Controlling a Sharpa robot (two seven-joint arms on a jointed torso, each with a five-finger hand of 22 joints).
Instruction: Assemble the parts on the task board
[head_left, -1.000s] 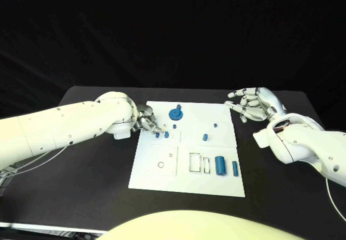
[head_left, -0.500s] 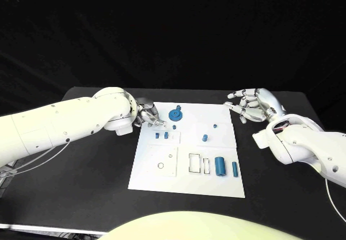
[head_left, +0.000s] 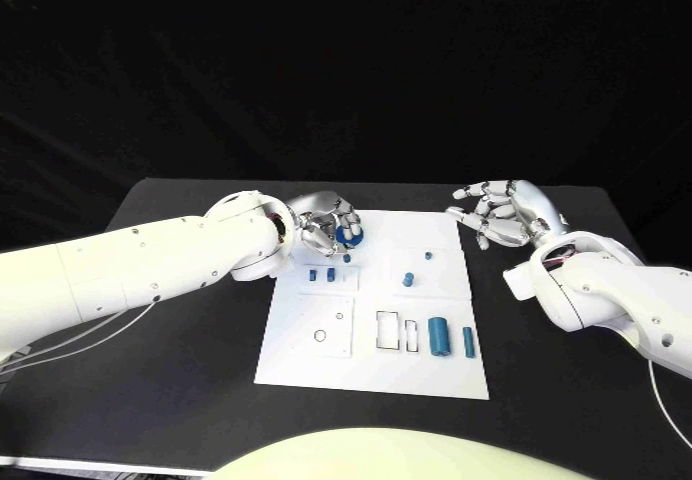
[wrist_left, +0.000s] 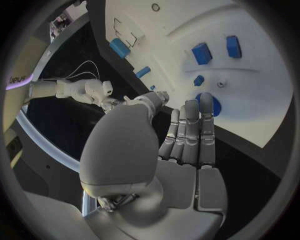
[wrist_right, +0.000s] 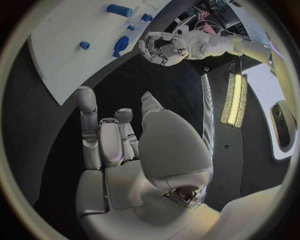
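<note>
A white task board (head_left: 378, 330) lies on a black table (head_left: 173, 340).

Left arm enters low, reaches far across; left hand (head_left: 329, 224) raised, fingers (wrist_left: 190, 131) extended side by side, thumb apart, nothing held. Right arm bent at elbow; right hand (head_left: 500, 212) held off to side, fingers (wrist_right: 100, 137) loosely curled and spread, palm empty. Hands well apart.

Right hand (wrist_right: 119, 150): fingers apart, holding nothing, above black table (wrist_right: 56, 125). Task board (wrist_right: 69, 45) with blue parts (wrist_right: 119, 10). Left hand (wrist_right: 164, 47) over board, near round blue part.
</note>
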